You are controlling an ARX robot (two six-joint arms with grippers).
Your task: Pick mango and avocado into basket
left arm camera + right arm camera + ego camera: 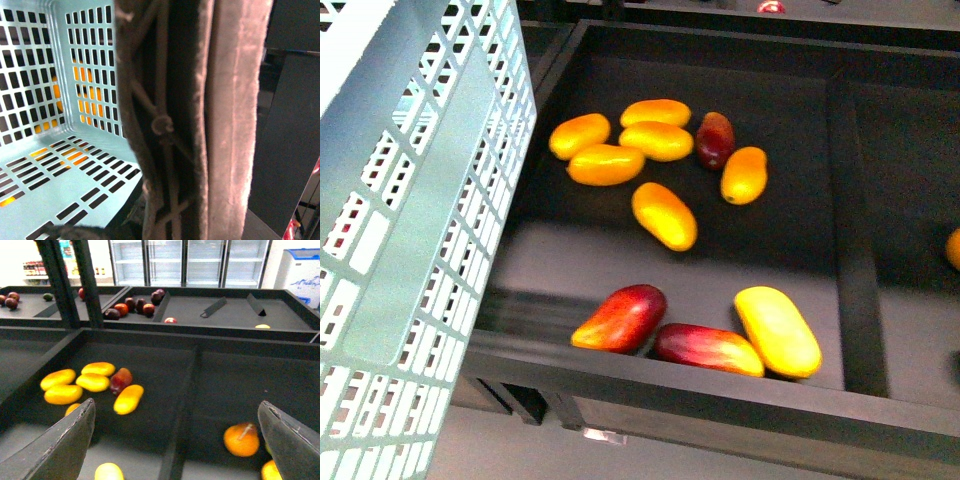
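The turquoise basket [410,230] hangs at the left of the front view, beside the black tray. My left gripper is shut on the basket's brownish-mauve handle [235,125], which fills the left wrist view and hides the fingers. Through the lattice wall [30,75] orange fruit shows. Several mangoes lie in the tray: a yellow mango [778,330] and two red-yellow ones [620,318] near the front edge, with a cluster [620,140] farther back. My right gripper [177,445] is open above the divider, holding nothing. The avocado is in the far back-left bin.
A raised divider [850,240] splits the mango bin from the bin on the right, where an orange fruit [241,440] lies. Red apples [132,305] sit in a farther bin. Black posts [60,282] rise at the back left, with glass fridge doors [190,262] behind.
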